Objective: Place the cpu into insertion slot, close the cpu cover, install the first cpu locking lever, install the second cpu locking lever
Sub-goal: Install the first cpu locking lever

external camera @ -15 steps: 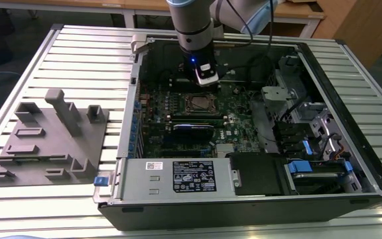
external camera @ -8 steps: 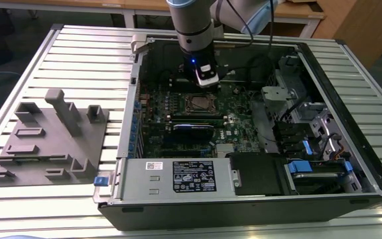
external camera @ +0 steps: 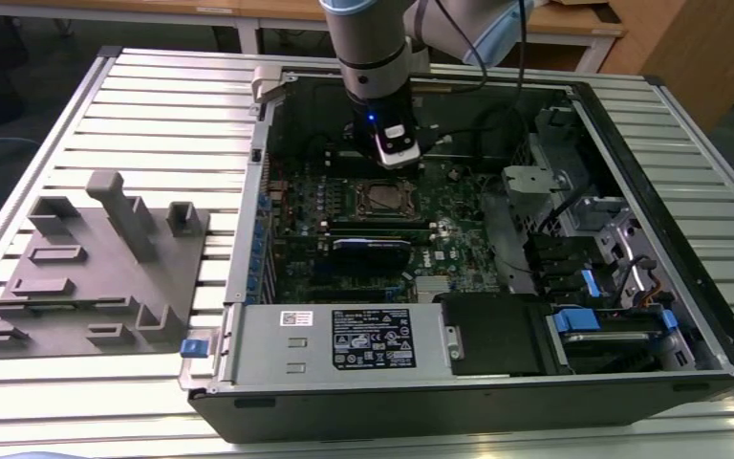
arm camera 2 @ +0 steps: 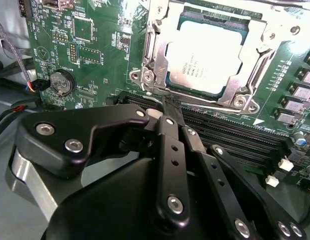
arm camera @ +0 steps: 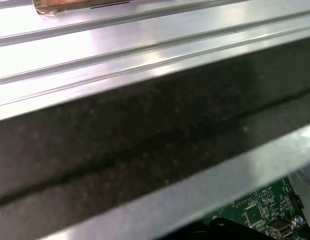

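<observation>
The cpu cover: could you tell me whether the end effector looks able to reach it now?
Probably yes: the end effector hovers right beside the cpu cover, with nothing standing between them.

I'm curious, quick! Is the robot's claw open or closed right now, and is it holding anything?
The gripper: closed, fingers together, tip at the edge of the cpu cover; whether it pinches anything cannot be told.

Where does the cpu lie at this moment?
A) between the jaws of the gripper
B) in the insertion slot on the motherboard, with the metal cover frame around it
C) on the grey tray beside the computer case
B: in the second wrist view the cpu lies flat on the motherboard, framed by the cpu cover.
</observation>
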### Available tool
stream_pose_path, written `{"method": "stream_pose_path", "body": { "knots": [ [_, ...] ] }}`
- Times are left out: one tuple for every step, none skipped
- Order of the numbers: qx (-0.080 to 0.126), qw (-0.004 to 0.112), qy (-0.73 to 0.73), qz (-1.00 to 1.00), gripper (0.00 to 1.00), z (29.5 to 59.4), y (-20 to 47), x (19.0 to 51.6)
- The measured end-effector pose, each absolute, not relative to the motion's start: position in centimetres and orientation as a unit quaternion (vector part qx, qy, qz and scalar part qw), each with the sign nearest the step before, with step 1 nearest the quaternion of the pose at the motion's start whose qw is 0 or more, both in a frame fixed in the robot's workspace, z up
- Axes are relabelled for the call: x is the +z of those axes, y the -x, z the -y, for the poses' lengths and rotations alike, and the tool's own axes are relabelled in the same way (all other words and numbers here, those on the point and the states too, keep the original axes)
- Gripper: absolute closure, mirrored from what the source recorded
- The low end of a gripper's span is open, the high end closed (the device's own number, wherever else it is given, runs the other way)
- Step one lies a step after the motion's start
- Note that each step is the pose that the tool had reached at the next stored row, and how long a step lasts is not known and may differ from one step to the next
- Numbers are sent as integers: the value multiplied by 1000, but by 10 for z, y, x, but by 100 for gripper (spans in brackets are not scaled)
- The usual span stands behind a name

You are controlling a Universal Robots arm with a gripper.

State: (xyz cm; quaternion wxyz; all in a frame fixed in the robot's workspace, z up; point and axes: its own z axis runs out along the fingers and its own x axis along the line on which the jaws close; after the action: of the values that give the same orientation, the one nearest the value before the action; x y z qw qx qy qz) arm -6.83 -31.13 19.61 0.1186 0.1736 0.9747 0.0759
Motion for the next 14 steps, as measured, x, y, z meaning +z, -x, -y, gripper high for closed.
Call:
{"method": "stream_pose_path", "body": {
  "knots": [
    [76, 119, -175, -975, 89, 311, 68, 196],
    [76, 119, -176, -974, 89, 310, 68, 196],
    [75, 119, -177, -974, 89, 309, 68, 196],
    [75, 119, -178, -974, 89, 309, 68, 196],
    [75, 119, -179, -974, 89, 308, 68, 196],
    [75, 119, -180, -974, 89, 308, 68, 196],
    [75, 119, -181, -973, 89, 308, 68, 196],
    [75, 119, -182, -973, 89, 308, 68, 196],
    [75, 119, -184, -973, 89, 308, 68, 196],
    [75, 119, -185, -973, 89, 308, 68, 196],
    [74, 120, -187, -972, 89, 308, 68, 196],
    [74, 120, -188, -972, 89, 308, 68, 196],
    [74, 120, -190, -972, 89, 307, 68, 196],
    [74, 120, -191, -971, 89, 307, 68, 196]
  ]
}}
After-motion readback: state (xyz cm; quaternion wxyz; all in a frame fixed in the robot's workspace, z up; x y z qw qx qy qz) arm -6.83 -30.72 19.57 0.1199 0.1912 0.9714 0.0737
